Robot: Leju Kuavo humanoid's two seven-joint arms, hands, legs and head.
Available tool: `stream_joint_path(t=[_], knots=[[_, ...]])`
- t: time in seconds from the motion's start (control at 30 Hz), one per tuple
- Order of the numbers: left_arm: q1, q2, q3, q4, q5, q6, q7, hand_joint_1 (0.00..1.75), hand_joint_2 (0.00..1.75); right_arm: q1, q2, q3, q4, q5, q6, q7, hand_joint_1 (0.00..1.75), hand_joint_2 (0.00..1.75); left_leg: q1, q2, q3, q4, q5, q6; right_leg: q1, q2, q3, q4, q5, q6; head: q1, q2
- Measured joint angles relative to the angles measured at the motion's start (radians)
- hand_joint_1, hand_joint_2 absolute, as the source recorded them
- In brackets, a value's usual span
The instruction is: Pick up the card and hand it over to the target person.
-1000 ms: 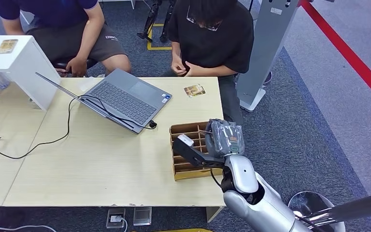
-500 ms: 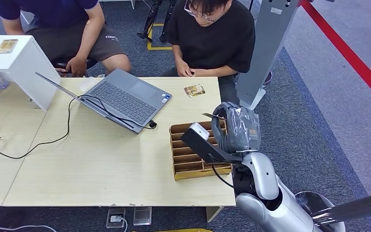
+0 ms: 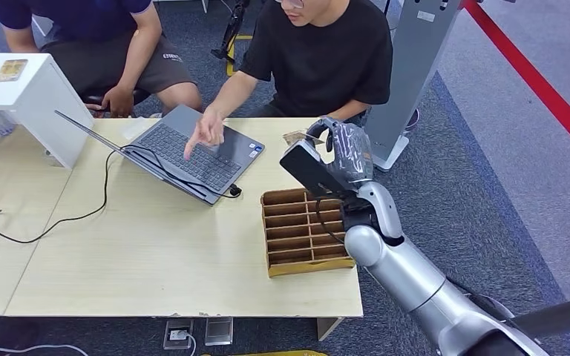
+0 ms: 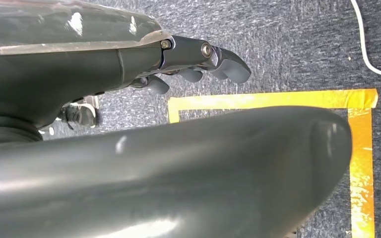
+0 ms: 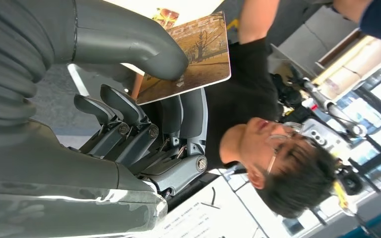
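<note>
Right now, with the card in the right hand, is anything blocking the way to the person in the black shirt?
Nothing visible does. The right hand pinches the card above the table's far edge, facing the person in black. That person's hand is on the laptop, off to the side.

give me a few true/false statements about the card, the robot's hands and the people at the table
1. The right hand holds the card between thumb and fingers. True.
2. The laptop on the table is closed. False: it lies open, and the person in black has a hand over its keyboard.
3. The left hand holds a second card. False: it holds nothing and hangs over the carpet with yellow tape.
4. The slotted cardboard box sits on the table near the right arm. True.
5. Another card lies on the table beyond the box. True.
</note>
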Motion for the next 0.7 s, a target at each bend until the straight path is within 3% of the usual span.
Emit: stream_joint_path(t=[0.2,0.7], knots=[[-0.004,-0.003,-0.003,0.000,0.004,-0.002,-0.002,0.00,0.00,-0.059,0.033,0.028,0.144,0.022,0.001,-0.008,1.75,1.75,0.000,-0.001,-0.001,0.000,0.000,0.000,0.000,-0.001,-0.001,0.000,0.000,0.000,0.000,0.000],[0.003,-0.008,0.008,0.001,0.022,-0.005,-0.017,0.00,0.00,-0.101,0.076,0.064,0.217,0.041,0.006,-0.025,1.75,1.75,0.000,-0.004,-0.002,0.001,0.000,0.000,0.000,-0.004,-0.002,0.001,-0.002,0.000,0.000,0.000]])
